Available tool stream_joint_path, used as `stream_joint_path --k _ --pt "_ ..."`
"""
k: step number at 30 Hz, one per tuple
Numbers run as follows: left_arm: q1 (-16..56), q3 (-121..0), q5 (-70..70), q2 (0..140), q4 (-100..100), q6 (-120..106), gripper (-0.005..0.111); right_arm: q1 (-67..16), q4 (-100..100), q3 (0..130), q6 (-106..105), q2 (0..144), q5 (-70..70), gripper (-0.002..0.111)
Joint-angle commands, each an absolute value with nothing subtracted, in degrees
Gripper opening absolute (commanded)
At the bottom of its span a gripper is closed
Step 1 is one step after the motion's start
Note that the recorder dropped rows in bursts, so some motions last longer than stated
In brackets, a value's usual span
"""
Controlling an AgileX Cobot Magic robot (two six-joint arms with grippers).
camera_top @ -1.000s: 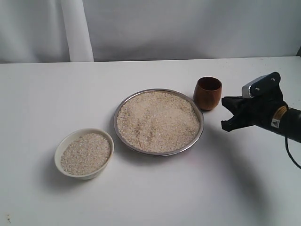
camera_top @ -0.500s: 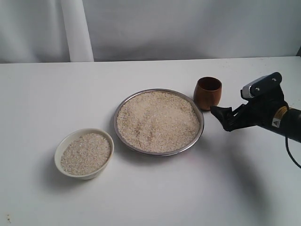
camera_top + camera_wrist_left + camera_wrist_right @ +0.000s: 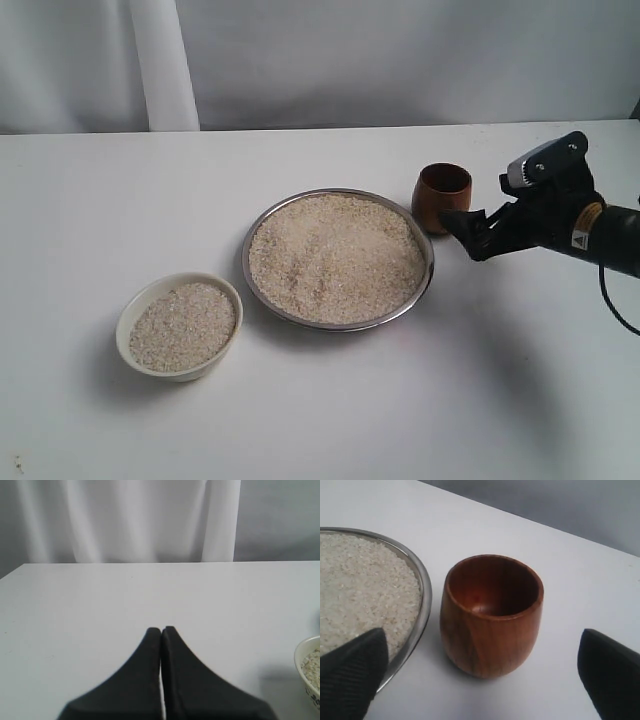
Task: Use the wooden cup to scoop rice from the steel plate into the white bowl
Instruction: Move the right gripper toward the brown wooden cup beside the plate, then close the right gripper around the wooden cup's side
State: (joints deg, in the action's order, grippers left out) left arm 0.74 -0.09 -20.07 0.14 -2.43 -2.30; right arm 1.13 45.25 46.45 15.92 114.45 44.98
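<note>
The steel plate [image 3: 262, 225] sits mid-table, heaped with pale rice [image 3: 335, 258]. Just off its far right rim stands the wooden cup [image 3: 442, 197], upright and empty. My right gripper [image 3: 466, 230] is open and level with the cup, its fingertips almost at the cup's side. In the right wrist view the cup [image 3: 491, 614] stands ahead of the wide-apart fingers [image 3: 351, 667], with the plate's rim [image 3: 422, 587] beside it. The white bowl [image 3: 136, 305], holding some rice, rests front left. My left gripper [image 3: 161, 630] is shut on nothing, and the bowl's edge [image 3: 300, 652] shows at that view's side.
A white curtain [image 3: 160, 60] hangs behind the white table [image 3: 330, 410]. The right arm's cable [image 3: 615, 320] trails off at the right edge.
My right gripper has moved left and slightly away toward the wooden cup, ending just beside it. Nothing else has moved.
</note>
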Motion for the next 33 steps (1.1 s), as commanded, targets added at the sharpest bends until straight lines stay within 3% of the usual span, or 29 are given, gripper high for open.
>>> stream_joint_path --k 1,8,33 --pt "0.89 0.0 -19.74 0.0 -2.4 -2.08 0.0 1.23 44.12 46.84 13.57 116.46 45.18 0.094" --pt "0.89 0.0 -19.74 0.0 -2.4 -2.08 0.0 1.23 38.29 46.94 9.88 122.25 53.33 0.094" --pt "0.89 0.0 -19.74 0.0 -2.4 -2.08 0.0 1.23 46.6 59.83 17.1 128.4 50.33 0.094"
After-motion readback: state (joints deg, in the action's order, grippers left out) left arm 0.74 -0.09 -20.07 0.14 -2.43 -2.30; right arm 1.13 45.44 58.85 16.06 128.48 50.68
